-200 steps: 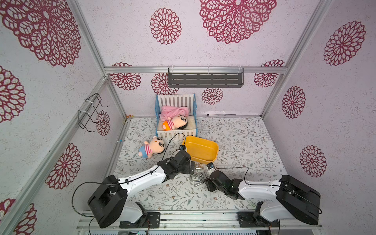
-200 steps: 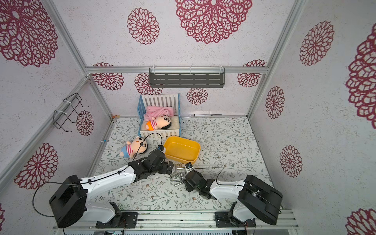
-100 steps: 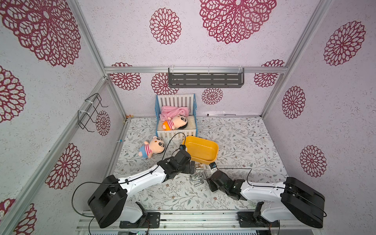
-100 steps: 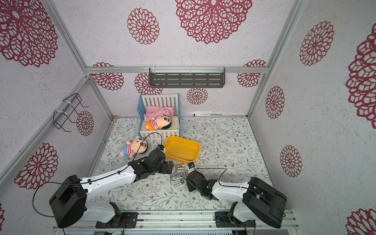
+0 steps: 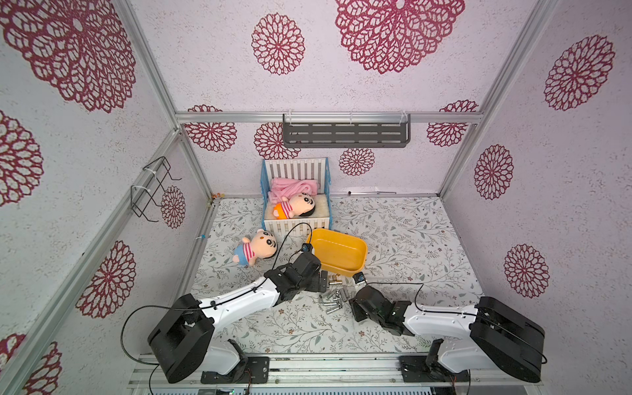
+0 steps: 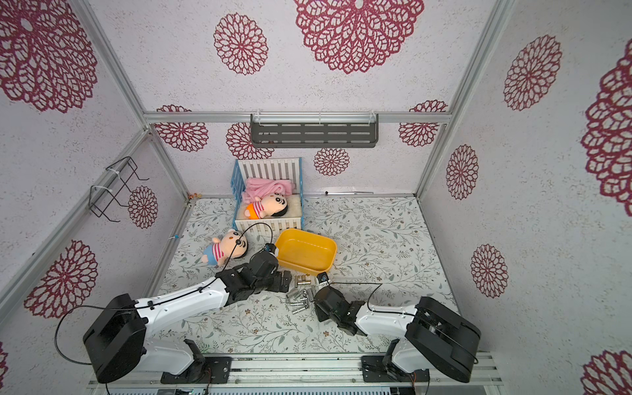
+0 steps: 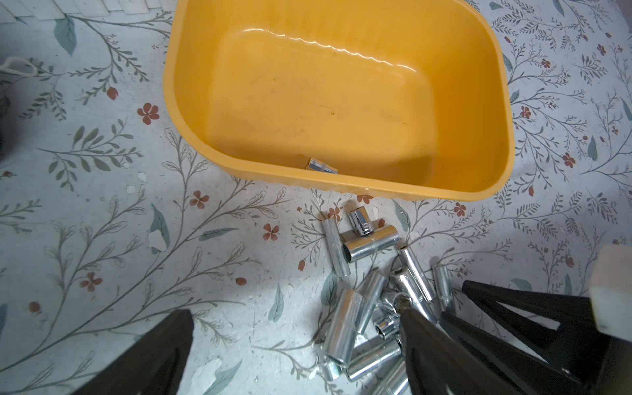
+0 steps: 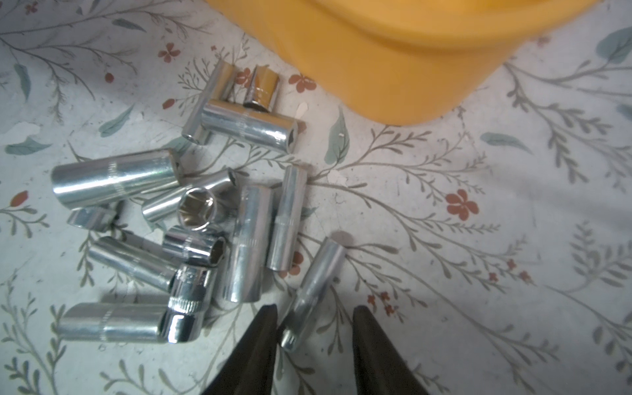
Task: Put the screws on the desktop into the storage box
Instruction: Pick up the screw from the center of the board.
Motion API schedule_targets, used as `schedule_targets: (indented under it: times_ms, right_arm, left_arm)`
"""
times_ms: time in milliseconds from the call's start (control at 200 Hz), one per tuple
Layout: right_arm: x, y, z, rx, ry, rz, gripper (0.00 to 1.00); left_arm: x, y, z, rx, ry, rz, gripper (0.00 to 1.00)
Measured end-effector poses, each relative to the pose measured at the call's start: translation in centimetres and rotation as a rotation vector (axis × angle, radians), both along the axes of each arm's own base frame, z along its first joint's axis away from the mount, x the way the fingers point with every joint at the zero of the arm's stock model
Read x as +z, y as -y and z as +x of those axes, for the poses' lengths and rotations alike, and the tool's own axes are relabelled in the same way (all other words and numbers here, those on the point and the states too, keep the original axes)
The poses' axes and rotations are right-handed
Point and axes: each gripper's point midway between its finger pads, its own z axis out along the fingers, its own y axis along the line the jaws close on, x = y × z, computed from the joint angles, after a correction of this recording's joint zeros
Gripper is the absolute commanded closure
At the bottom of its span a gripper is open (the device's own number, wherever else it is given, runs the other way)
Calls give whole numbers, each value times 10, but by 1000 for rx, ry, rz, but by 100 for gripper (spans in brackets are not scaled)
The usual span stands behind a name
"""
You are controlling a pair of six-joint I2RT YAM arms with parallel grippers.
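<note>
Screws (image 5: 333, 301) lie heaped on the desktop (image 5: 410, 239) toward its front edge, just beside the storage box (image 5: 338, 251); one lies inside. Left gripper (image 7: 295, 309) gapes wide, empty. Right gripper (image 8: 314, 309), part-open, straddles one screw without clamping it.

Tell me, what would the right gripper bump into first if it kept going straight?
Most likely the slim shiny silver metal screw lying between the right gripper's fingers, though depth is unclear. Beyond it stands the yellow plastic storage box.
</note>
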Motion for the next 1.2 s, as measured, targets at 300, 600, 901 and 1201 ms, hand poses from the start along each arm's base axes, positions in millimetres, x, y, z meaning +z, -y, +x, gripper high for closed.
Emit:
schedule_targets:
  times_ms: [300,600,901,1201]
  right_arm:
    - [-1,3,3,-21,5,-8,65]
    - [-2,3,9,-46,19,-28,75]
    - [-2,8,11,-82,23,-33,93]
    - [9,16,9,-96,45,-20,100]
  left_arm:
    - [0,-1,0,2,2,2,0]
    - [0,-3,2,12,9,13,0]
    - [-1,-4,3,6,15,25,1]
    - [1,-5,4,4,29,35,3]
